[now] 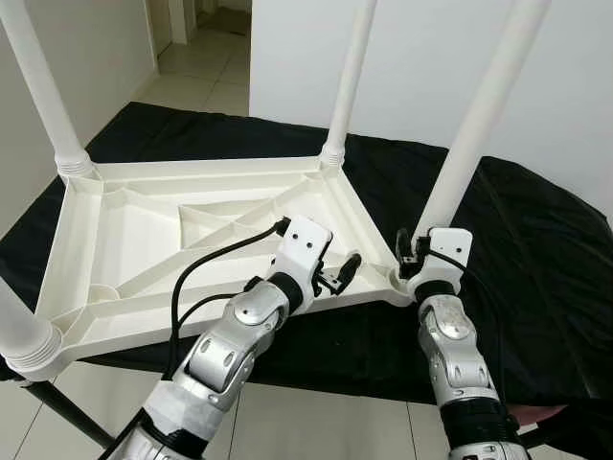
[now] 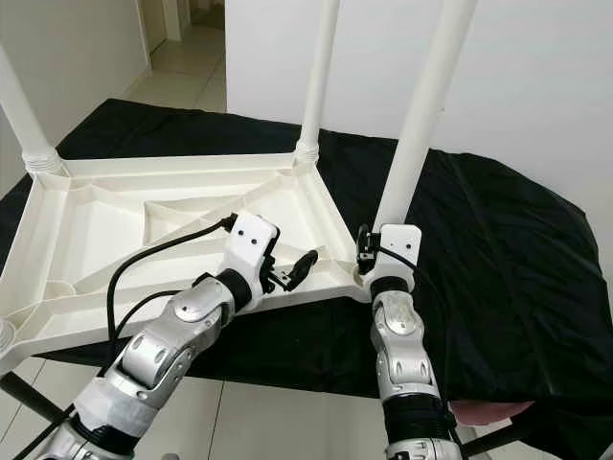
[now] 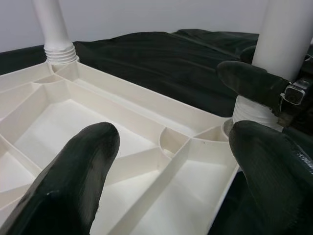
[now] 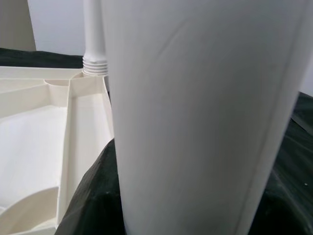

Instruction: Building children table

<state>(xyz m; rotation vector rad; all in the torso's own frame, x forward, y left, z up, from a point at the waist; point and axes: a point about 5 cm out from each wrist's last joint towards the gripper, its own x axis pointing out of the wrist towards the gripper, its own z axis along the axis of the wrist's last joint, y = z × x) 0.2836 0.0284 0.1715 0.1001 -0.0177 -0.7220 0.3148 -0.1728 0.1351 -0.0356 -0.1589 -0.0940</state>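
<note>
Right wrist view is nearly all white leg (image 4: 205, 117), so the right gripper (image 1: 414, 257) sits tight at the base of the near-right leg (image 1: 479, 125), fingers clamped round it just above its socket at the near-right corner of the tabletop (image 1: 115, 240). Leg's long axis runs straight up from the gripper, a touch tilted toward the right in the head views.

Left gripper (image 1: 337, 271) hovers just beside it over the same corner of the frame, fingers (image 3: 73, 171) spread wide, holding nothing; the right gripper and leg base lie just past its far finger.

Tabletop lies upside down, ribbed underside up, on a black cloth (image 1: 536, 220) over a work table. Three other legs stand upright in their corners: far-left (image 1: 43, 86), far-right (image 1: 350, 77), near-left (image 1: 19, 331).

Judgement: last leg is held at its socket, not yet in it, so the task is near done. Right arm is the one on the leg; the turn will go about the leg's upright axis, with the left gripper close enough to steady the frame.
</note>
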